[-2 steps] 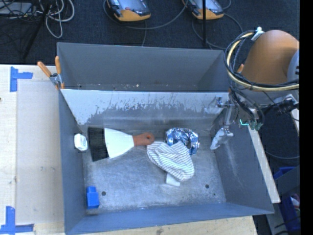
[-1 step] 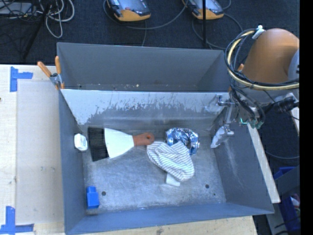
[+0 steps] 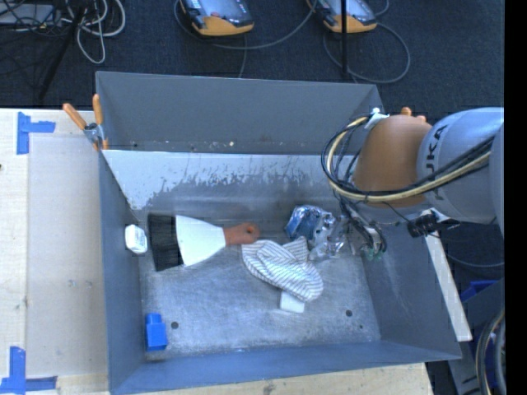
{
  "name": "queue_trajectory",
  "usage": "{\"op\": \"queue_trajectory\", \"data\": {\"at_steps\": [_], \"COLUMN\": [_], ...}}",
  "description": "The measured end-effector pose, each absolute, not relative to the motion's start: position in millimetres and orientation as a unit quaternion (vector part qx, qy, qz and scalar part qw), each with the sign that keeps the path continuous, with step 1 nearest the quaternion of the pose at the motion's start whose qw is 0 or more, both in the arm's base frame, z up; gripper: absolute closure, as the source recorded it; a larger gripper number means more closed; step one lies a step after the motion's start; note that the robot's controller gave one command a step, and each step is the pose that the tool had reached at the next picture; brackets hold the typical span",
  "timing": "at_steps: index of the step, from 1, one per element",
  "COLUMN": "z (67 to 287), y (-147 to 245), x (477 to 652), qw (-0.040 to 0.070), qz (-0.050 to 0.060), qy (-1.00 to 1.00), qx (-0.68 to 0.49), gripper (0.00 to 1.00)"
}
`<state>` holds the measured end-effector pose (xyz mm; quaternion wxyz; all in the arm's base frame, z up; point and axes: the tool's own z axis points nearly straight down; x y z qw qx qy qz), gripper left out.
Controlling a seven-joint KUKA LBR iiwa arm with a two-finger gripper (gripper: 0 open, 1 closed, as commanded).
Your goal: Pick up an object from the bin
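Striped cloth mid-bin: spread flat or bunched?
Bunched. The striped cloth lies crumpled in a lump with visible folds and creases, a small white block at its lower edge.

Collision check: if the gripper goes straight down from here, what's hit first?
Probably the shiny blue packet, beside the gripper. The striped cloth lies close beside. Depth is unclear.
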<state>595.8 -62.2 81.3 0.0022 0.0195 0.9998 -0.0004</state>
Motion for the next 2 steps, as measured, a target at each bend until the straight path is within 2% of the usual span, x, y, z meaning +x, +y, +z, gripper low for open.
{"op": "queue_trajectory", "data": {"at_steps": [1,2], "z": [81.3,213.0], "y": [-62.2,-72.0], "x": [595.9,574.5], "qw": [0.003,0.001], "qz": [-0.001,0.000], "qy": [1.000,0.999], "qx": [0.019,-0.035], "gripper": [1.00,1.00]}}
